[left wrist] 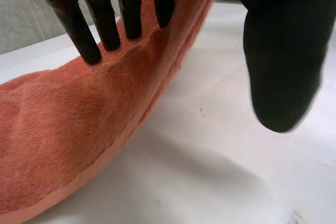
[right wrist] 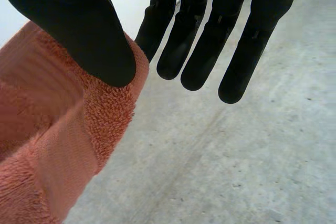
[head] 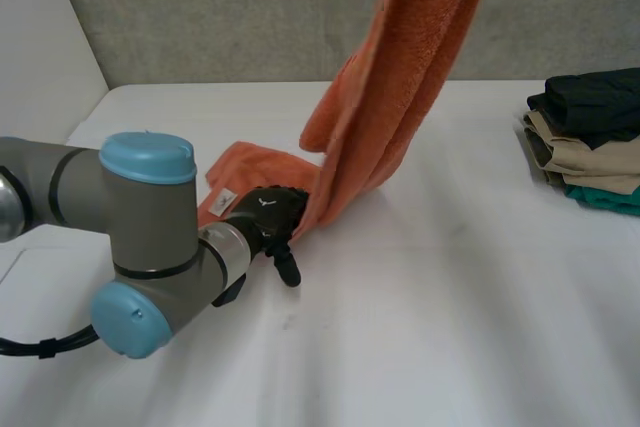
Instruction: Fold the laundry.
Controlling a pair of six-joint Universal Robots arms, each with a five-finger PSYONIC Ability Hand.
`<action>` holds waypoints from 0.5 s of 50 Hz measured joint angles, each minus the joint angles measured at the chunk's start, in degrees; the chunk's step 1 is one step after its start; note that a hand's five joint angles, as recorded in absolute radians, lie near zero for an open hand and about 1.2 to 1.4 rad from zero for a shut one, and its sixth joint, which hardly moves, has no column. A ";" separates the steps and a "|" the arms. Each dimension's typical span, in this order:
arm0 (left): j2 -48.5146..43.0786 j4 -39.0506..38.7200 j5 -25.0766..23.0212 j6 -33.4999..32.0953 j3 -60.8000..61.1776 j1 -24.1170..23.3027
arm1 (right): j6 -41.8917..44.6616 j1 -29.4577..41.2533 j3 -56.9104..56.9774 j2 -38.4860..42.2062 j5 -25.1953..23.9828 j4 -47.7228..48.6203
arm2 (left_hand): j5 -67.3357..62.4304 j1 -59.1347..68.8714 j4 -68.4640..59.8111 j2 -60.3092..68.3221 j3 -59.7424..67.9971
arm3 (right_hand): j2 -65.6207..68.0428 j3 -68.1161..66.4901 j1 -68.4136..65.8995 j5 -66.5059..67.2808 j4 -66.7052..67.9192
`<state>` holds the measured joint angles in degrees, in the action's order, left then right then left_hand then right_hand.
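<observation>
One orange towel (head: 400, 97) in play: most of it hangs lifted in long upright folds, its top running past the head view's upper edge, while its lower end lies on the white table (head: 450, 307) toward the robot's left. I read the left hand (head: 265, 215) low at that draped end, right where the hanging part meets the table. In its wrist view its fingers (left wrist: 89, 40) are straight and point down at the towel's (left wrist: 63, 129) face, with the thumb well apart above bare table, so nothing is gripped. Right wrist view: the right hand (right wrist: 89, 30) has its thumb pressed on the towel's (right wrist: 52, 140) upper edge against straight fingers, a pinch. The left arm (head: 130, 237) reaches in low. A stack of folded clothes (head: 590, 142) sits at the table's far right, well apart from the towel.
</observation>
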<state>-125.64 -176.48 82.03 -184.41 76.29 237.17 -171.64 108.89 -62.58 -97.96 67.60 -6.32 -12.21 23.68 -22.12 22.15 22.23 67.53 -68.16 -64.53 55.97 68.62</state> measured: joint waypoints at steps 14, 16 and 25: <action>7.20 -3.83 9.72 -1.39 0.98 6.75 | 0.10 -8.42 -4.78 2.89 0.66 -0.91 | -44.14 43.37 -46.54 46.11 45.84 | 0.00 0.00 0.00 0.52 0.02; 12.81 -3.73 8.25 -3.23 3.01 8.82 | 3.89 -9.85 -7.05 5.36 -0.21 -3.21 | -44.14 43.37 -46.56 46.19 45.89 | 0.00 0.00 0.00 0.69 0.02; 28.30 -1.53 -1.07 -13.87 9.27 14.08 | 22.13 -11.30 -15.94 18.99 -0.04 -12.81 | -44.14 43.37 -46.57 46.30 45.91 | 0.00 0.00 0.00 0.77 0.04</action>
<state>-97.34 -178.02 80.96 -198.28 85.55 251.24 -149.51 97.59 -78.52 -78.97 67.56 -19.13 -56.35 67.05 -68.70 68.45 68.14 67.53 -68.16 -64.53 56.74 68.66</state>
